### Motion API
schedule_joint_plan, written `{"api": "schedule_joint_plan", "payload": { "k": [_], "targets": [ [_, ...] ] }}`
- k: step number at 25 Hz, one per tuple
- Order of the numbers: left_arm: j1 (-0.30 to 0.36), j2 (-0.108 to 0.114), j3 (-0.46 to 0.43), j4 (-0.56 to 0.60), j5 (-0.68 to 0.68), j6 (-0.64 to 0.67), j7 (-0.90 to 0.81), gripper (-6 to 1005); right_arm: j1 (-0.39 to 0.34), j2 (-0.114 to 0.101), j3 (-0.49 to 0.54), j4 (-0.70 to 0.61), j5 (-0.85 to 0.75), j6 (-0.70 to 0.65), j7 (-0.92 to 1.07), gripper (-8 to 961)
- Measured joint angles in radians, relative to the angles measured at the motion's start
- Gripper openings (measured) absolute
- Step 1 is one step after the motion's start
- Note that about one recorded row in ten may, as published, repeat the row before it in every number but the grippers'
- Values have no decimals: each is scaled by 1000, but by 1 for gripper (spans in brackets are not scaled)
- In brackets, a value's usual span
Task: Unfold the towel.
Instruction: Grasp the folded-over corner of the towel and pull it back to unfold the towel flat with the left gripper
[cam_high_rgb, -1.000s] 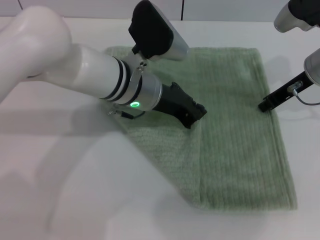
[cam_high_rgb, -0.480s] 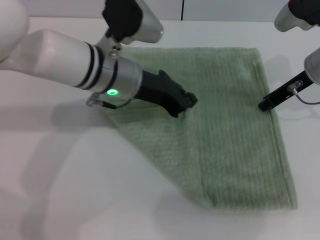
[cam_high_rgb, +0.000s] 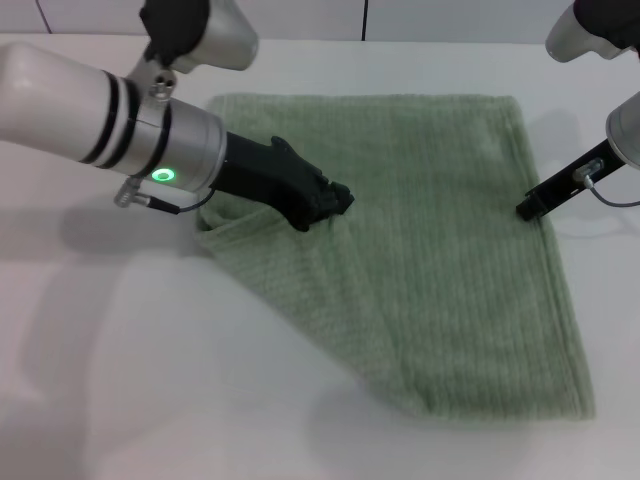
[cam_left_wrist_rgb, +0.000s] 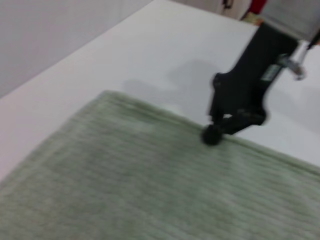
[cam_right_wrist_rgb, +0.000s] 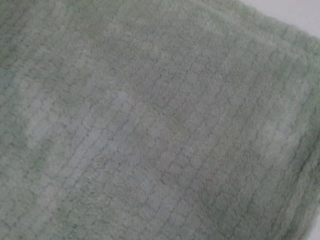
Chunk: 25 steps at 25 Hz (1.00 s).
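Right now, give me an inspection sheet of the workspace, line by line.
Surface: white table, bare around the cloth.
Job's things: towel, pale green, lying mostly flat; its near-left part is folded over on a diagonal, with cloth bunched at the left hand.
Clutter: nothing seen.
Hands: left hand raised over the towel's left part, cloth gathered at its tip; right hand touching the towel's right edge, also seen in the left wrist view.
Cables: a thin cable loops beside the right hand; a short one hangs under the left wrist.
Surroundings: wall panels beyond the table's far edge.
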Motion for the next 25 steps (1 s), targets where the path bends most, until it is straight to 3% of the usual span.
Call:
{"api": "schedule_joint_plan", "payload": {
  "k": [4,16,25],
  "targets": [
    [7,-2,-64,15,-4,104,40,42,0,-1,0,1,0,3,0,-2],
    [47,4,-92,64,18,218,36,38,1,-3,0,1,-11,5,0,-1],
    [90,38,-144,96,21,311,37,55,2,-3,0,3,-12,5,0,-2]
  ]
}}
